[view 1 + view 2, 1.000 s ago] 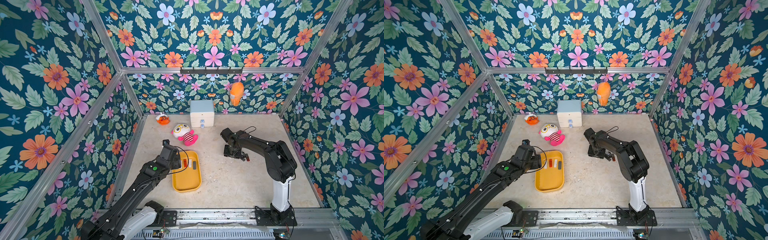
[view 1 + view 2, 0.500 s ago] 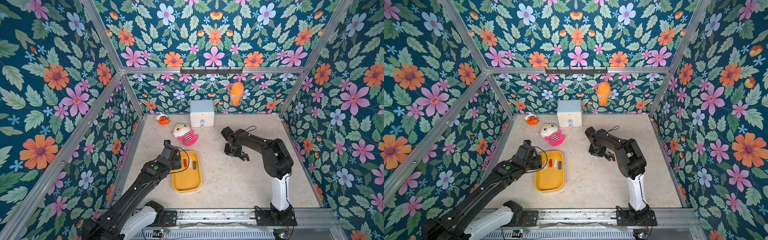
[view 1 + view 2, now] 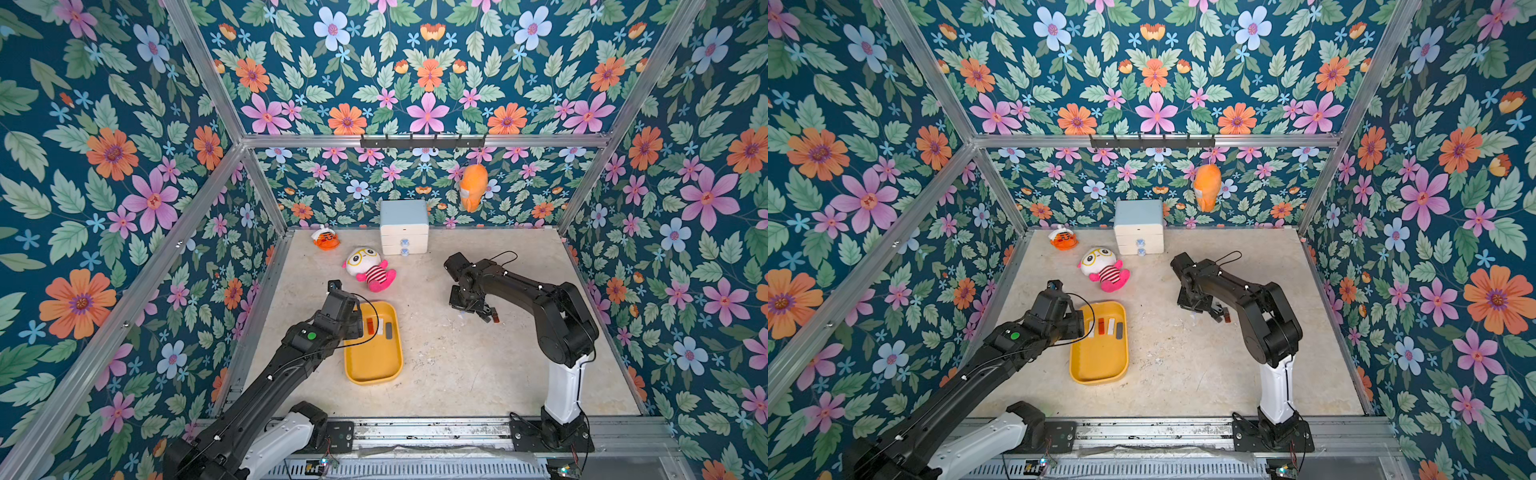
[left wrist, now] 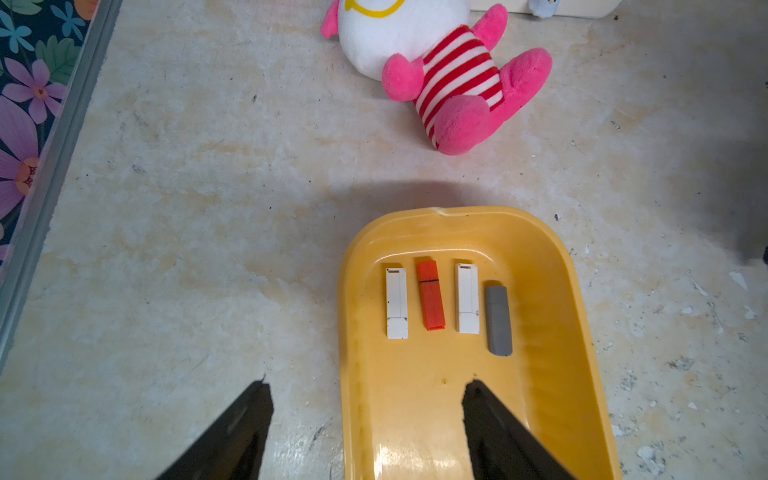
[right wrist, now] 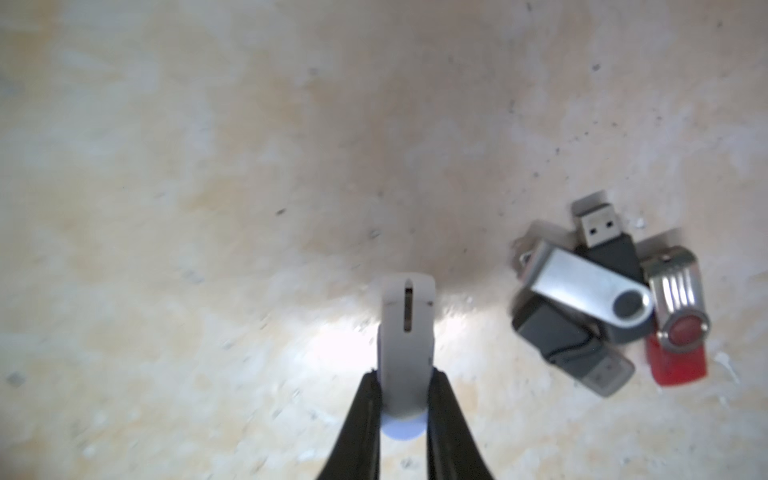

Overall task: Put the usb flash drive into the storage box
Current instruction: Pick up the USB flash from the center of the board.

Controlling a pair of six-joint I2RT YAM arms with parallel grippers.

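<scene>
Four drives point(image 4: 430, 301) lie side by side in the storage box point(image 4: 540, 266), leaving room. The right hand point(image 5: 405, 376) pinches a pale flash drive point(image 5: 407, 332) by its sides, well apart from the box; the left hand point(image 4: 366, 382) hovers spread.
</scene>
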